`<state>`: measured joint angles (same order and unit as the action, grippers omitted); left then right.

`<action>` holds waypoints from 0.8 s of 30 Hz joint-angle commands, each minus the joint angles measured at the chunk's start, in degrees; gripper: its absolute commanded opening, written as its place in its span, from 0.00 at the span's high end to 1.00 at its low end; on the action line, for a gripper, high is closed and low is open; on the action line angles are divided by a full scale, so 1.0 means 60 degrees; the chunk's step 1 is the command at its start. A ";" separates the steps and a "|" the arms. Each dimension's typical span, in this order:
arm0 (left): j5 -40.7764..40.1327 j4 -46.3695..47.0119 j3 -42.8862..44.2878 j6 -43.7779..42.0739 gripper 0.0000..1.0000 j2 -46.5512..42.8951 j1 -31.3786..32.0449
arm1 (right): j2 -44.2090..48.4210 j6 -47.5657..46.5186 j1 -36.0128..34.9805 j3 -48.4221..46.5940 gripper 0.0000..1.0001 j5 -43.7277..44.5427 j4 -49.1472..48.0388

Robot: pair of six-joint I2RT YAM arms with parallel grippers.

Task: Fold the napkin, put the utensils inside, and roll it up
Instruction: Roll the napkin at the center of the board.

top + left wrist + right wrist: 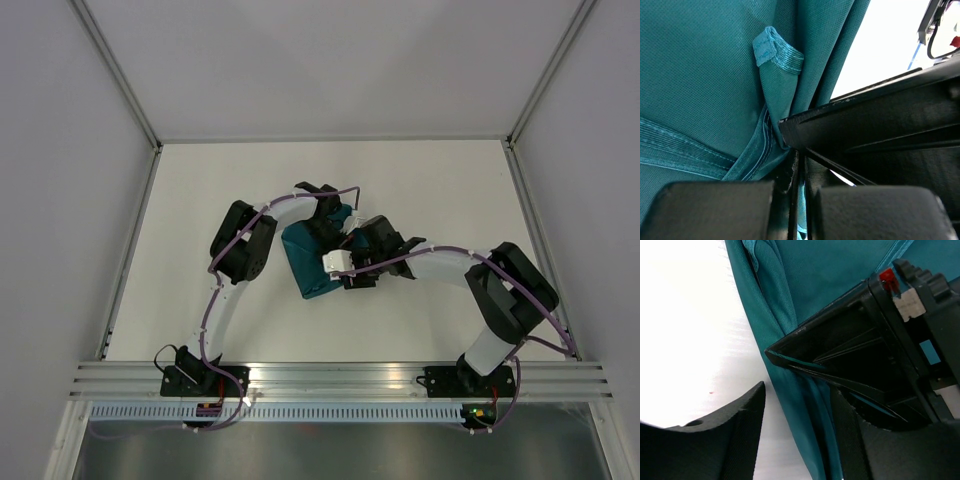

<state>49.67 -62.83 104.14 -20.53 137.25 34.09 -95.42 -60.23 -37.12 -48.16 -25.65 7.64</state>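
The teal napkin [305,262] lies folded into a thick band in the middle of the white table. My left gripper [330,222] is at its right side and is shut on a bunched fold of the cloth [705,65]; a thin strip of teal shows between its closed jaws [799,165]. My right gripper [345,262] is at the napkin's right side. Its jaws [797,395] are open, with the napkin's edge [840,270] standing between the two fingers. The two grippers nearly touch. The knife is not in view.
The table [200,200] is bounded by grey walls with metal corner posts. An aluminium rail [340,378] runs along the near edge, where the arm bases stand. The left arm's elbow [243,243] is left of the napkin.
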 commanded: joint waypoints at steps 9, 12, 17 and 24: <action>0.0056 0.0070 0.0105 -0.0211 0.94 0.0035 -0.0085 | -0.0913 -0.0772 -0.0024 -0.1552 0.71 -0.0369 0.2182; 0.0363 0.0420 -0.0056 -0.0006 0.90 -0.0067 -0.0129 | -0.1016 -0.0802 0.0064 -0.1873 0.80 -0.0559 0.2781; 0.0919 0.1388 -0.0583 0.0609 0.79 -0.0433 -0.0261 | -0.1645 -0.0919 0.0298 -0.2738 0.87 -0.0909 0.3895; 0.1448 0.3730 -0.1813 0.2378 0.64 -0.1106 -0.0466 | -0.2539 -0.1314 0.0913 -0.4290 0.89 -0.1715 0.5945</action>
<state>57.06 -51.16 95.88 -13.10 134.17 31.48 -108.62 -65.49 -33.39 -69.87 -32.29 36.60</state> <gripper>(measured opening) 0.347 0.227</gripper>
